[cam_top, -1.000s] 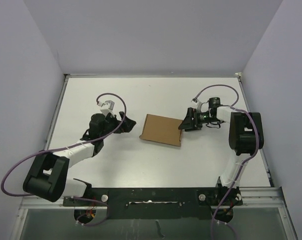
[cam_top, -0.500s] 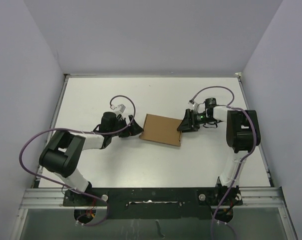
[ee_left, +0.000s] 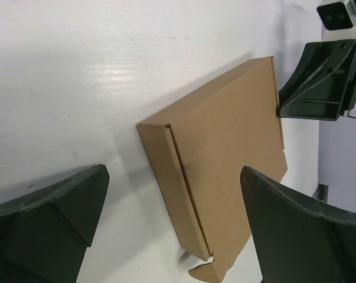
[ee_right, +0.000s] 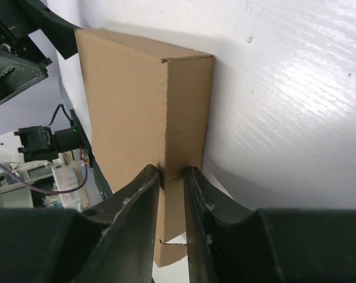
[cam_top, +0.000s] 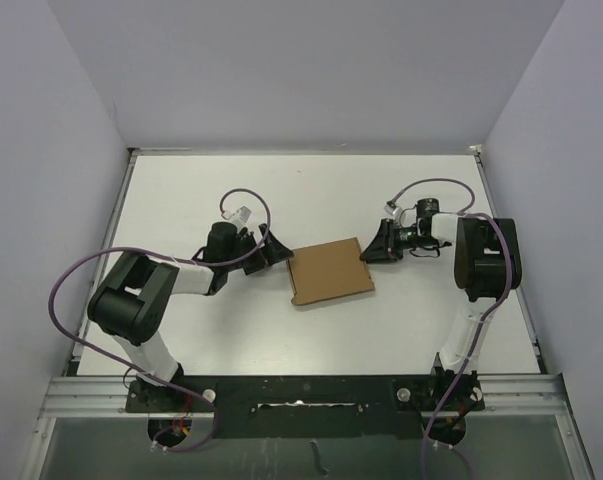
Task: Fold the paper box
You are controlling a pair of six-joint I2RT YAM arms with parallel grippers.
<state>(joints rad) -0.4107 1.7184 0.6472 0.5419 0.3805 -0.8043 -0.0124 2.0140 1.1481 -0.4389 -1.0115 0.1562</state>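
Right, the paper box [cam_top: 331,272] lies flat on the white table [cam_top: 181,190], closed up and sitting a little askew, with one arm at either end of it. At the box's far right corner, the right gripper [cam_top: 373,247] has its two fingers [ee_right: 139,206] drawn nearly together. The wrist view shows the fingertips up against the box's side wall, with nothing pinched between them. The brown panel runs away from those fingertips toward the other arm.

Over at the box's left end, the left gripper [cam_top: 273,250] is spread wide. From its own camera, the dark fingers [ee_left: 54,212] stand well apart on either side of the box [ee_left: 225,165]. The box's end reaches into the gap between them [ee_left: 173,171] and touches neither, as far as I can see. A seam runs along that end, and a small notched tab pokes out at the box's nearest corner.
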